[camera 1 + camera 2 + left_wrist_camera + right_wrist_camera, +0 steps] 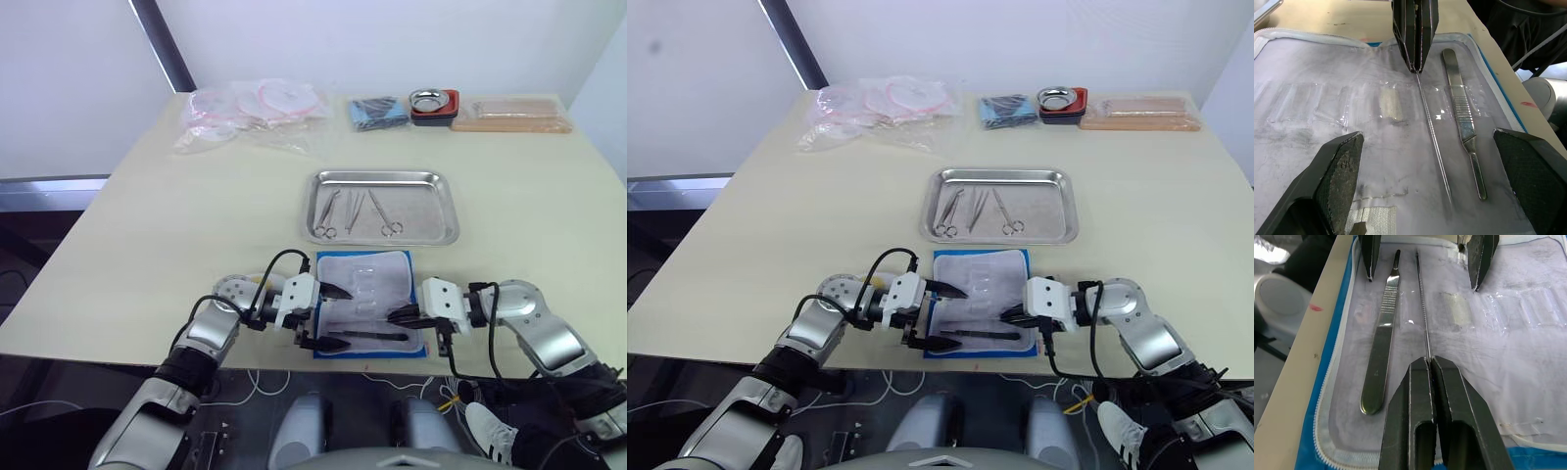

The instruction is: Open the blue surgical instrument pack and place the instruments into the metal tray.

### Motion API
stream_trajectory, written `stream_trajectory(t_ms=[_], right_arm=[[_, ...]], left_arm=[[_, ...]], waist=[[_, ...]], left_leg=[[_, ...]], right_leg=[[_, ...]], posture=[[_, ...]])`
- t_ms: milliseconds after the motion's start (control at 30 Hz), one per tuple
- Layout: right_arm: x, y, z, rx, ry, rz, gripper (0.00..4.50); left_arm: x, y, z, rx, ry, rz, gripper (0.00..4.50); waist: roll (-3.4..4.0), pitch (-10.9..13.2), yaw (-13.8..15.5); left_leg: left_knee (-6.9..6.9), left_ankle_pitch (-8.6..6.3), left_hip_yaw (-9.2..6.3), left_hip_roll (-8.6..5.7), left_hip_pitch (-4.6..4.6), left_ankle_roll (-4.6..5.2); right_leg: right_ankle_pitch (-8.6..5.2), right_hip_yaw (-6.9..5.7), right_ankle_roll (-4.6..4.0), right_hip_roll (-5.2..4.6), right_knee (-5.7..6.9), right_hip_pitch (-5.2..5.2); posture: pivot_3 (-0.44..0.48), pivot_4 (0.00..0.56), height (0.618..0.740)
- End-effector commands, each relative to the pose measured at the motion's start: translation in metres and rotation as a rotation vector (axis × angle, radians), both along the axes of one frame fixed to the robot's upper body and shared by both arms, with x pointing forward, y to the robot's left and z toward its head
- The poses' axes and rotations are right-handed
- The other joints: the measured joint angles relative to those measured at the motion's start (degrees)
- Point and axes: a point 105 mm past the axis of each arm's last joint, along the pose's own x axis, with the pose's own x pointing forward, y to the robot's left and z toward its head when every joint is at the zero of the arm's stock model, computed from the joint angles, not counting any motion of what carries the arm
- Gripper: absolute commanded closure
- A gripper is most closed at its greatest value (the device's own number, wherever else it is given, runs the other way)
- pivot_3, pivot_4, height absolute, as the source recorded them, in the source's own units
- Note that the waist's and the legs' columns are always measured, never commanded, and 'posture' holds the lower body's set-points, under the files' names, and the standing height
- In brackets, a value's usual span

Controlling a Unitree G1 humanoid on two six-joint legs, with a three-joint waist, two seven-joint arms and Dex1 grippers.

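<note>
Pack [370, 294] lies open; my right gripper [1431, 363] pinches the thin probe [1432, 142] at one end, my left gripper [1425, 171] spread wide astride it, flat handle [1380, 342] alongside

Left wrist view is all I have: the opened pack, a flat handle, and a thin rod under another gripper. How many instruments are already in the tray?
Observer: Three instruments lie in the metal tray, seen from the head views.
Operator: Where is the tray relative to the pack?
Observer: Just beyond the blue surgical instrument pack, on the side away from the robot, with a strip of table between them.
Operator: Is that other gripper actually on the rod?
Observer: Yes. It is the right gripper, and its wrist view shows it shut on one end of the thin rod. The flat handle lies loose beside it.
</note>
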Motion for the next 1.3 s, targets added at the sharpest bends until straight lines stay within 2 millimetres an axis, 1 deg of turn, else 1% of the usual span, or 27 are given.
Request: stream_trajectory(t_ms=[33,167,367,733,933,1033,1200,1300], right_arm=[[-0.002,0.002,0.011,-0.013,-0.041,0.025,4.42],[-0.003,0.004,0.017,-0.020,-0.056,0.034,4.42],[-0.005,0.001,0.028,-0.057,-0.089,0.053,4.42],[0.000,-0.011,0.043,-0.146,-0.148,0.037,4.42],[0.004,-0.024,0.053,-0.182,-0.189,0.032,4.42],[0.001,-0.031,0.054,-0.206,-0.190,0.039,4.42],[-0.003,-0.043,0.062,-0.230,-0.199,0.042,4.42],[-0.005,-0.054,0.067,-0.261,-0.209,0.026,4.42]], left_arm=[[-0.017,0.026,-0.061,0.206,0.196,0.087,0.00],[-0.016,0.026,-0.061,0.206,0.196,0.086,0.00],[-0.016,0.023,-0.061,0.202,0.198,0.084,0.00],[-0.015,0.023,-0.062,0.202,0.197,0.087,0.00],[-0.010,0.023,-0.061,0.200,0.191,0.110,0.00],[-0.010,0.022,-0.061,0.203,0.189,0.106,0.00],[-0.010,0.023,-0.061,0.205,0.188,0.105,0.00],[-0.012,0.023,-0.062,0.205,0.189,0.101,0.00]], waist=[[0.01,0.0,0.0],[0.05,0.0,0.0],[0.10,0.1,0.0],[0.12,0.1,0.1],[0.14,0.1,0.2],[0.14,0.1,0.2],[0.15,0.1,0.2],[0.15,0.1,0.2]], left_leg=[[0.00,0.00,-0.01,0.00,-0.01,0.00],[0.00,0.00,-0.02,0.00,-0.02,0.00],[0.00,-0.01,-0.01,-0.01,-0.07,-0.01],[0.00,-0.03,-0.01,-0.02,-0.15,-0.07],[0.00,-0.05,-0.01,-0.04,-0.18,-0.10],[0.00,-0.12,-0.02,-0.05,-0.20,-0.22],[-0.01,-0.13,-0.01,-0.05,-0.23,-0.25],[-0.01,-0.13,-0.03,-0.05,-0.24,-0.25]], right_leg=[[0.00,-0.02,0.00,0.00,0.00,0.00],[0.00,-0.07,0.00,0.01,0.00,0.00],[-0.01,-0.10,0.01,-0.05,-0.02,-0.01],[0.00,-0.24,0.01,-0.14,-0.03,-0.01],[0.00,-0.31,0.02,-0.21,-0.04,-0.01],[-0.01,-0.40,0.02,-0.28,-0.04,-0.01],[-0.01,-0.51,0.02,-0.37,-0.05,-0.01],[-0.01,-0.58,0.02,-0.38,-0.05,-0.01]], posture=[[0.000,0.150,0.740],[0.000,0.150,0.740],[0.000,0.150,0.740],[0.000,0.150,0.740],[0.000,0.150,0.740],[0.000,0.150,0.740],[0.000,0.150,0.740],[0.000,0.150,0.740]])
